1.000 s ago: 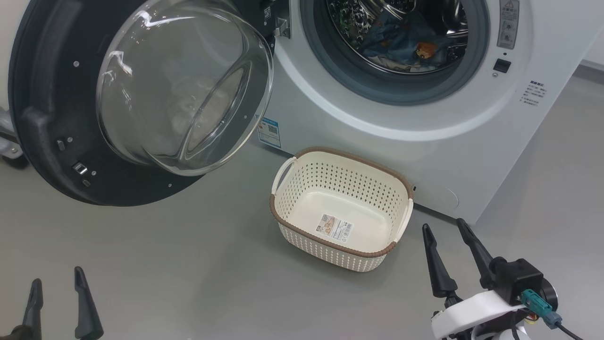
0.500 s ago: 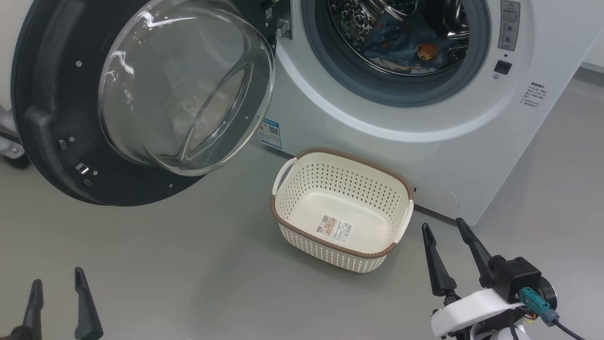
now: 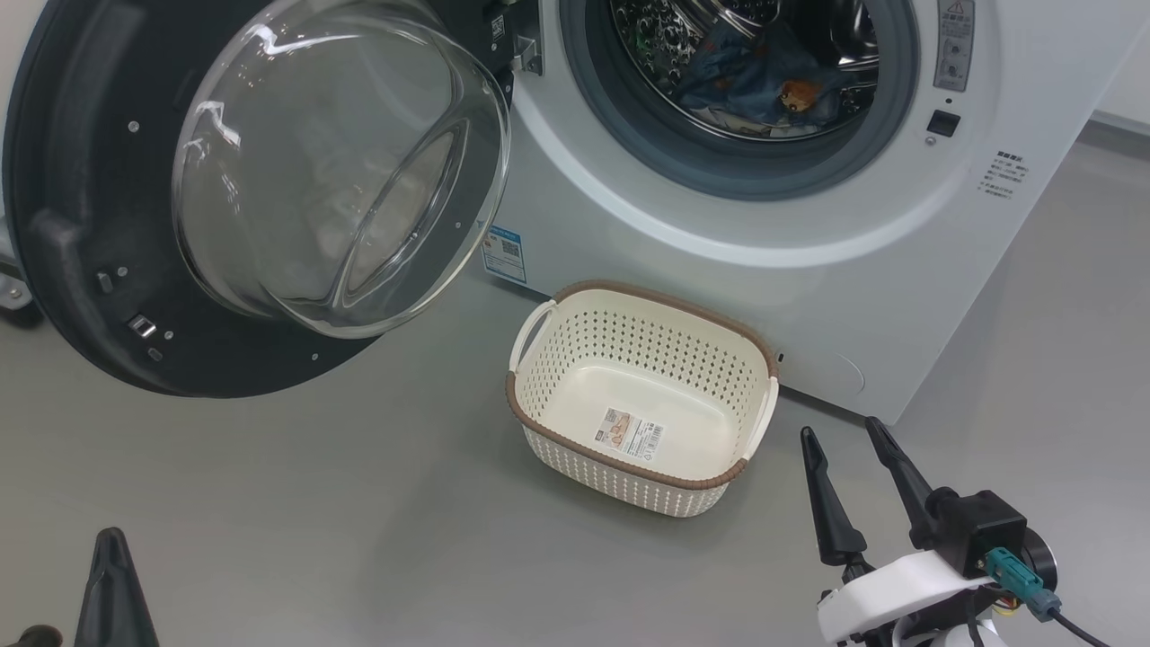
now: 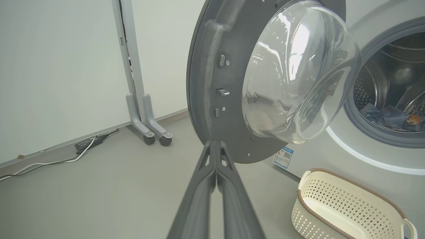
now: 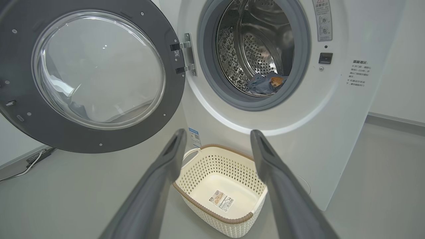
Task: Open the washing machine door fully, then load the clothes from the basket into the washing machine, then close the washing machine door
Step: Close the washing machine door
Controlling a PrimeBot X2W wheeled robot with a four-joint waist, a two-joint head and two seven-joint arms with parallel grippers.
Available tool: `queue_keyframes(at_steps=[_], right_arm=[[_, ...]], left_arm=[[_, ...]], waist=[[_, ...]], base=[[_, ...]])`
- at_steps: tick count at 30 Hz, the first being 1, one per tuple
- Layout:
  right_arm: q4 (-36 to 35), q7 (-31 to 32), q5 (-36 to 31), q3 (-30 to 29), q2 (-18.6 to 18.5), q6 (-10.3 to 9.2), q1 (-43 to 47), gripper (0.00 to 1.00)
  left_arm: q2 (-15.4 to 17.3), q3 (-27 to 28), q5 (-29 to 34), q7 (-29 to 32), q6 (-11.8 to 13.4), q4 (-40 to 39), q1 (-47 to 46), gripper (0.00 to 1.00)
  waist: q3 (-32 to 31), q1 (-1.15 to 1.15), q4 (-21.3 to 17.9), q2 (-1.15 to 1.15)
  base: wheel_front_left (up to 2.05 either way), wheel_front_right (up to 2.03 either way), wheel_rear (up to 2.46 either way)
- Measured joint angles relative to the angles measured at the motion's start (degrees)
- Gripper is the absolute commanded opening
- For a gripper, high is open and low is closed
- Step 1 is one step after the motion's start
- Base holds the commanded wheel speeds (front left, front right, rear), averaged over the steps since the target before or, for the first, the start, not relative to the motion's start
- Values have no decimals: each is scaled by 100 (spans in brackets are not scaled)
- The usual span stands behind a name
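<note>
In the head view, the left gripper is poking up at 7 o'clock with its two dark fingers pressing against each other and gripping nothing. The left wrist view is showing those fingers meeting at the tips with a gap farther back, pointing toward the lower edge of the door. The right gripper is hovering at 5 o'clock with its fingers standing wide apart and holding nothing, its tips near the basket's near right corner but apart from it. The basket is sitting upright on the grey floor, just off centre toward 5 o'clock. Its bare base is showing a barcode sticker, and its far rim is lying close to the front of the washing machine. Farther off, at 10 o'clock, the washing machine door is hanging swung wide, its glass bowl bulging toward the camera. A blue label is showing on the washer's lower front corner, below the hinge side. Farthest, at 1 o'clock, the clothes are lying inside the steel drum, behind the grey gasket, blue fabric with an orange-brown figure facing out
</note>
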Motion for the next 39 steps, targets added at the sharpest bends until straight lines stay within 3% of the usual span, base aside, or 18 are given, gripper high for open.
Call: queue_keyframes(at_steps=[5,7,11,21,31,39], right_arm=[[3,0,0,2,2,0,-1,100],[8,0,0,2,3,0,-1,100],[10,0,1,44,12,14,-3,100],[32,0,2,45,16,42,-55,100],[33,0,2,73,18,43,-141,100],[40,0,2,168,23,49,-283,100]], left_arm=[[-2,-25,-153,0,-58,10,-4,0],[-4,-31,-720,0,-103,26,-23,0],[-9,54,-948,0,-157,29,-68,0],[-26,426,-1561,0,-222,-138,-839,0],[391,1065,-2597,142,-229,-183,-1805,0],[664,1637,-3889,769,-229,66,-2629,0]], waist=[[12,0,-33,0],[19,0,-46,0],[42,0,-68,0],[132,0,-137,0],[177,0,-214,0],[282,0,-359,0]], base=[[0,0,0],[0,0,0],[0,0,0],[0,0,0],[0,0,0],[0,0,0]])
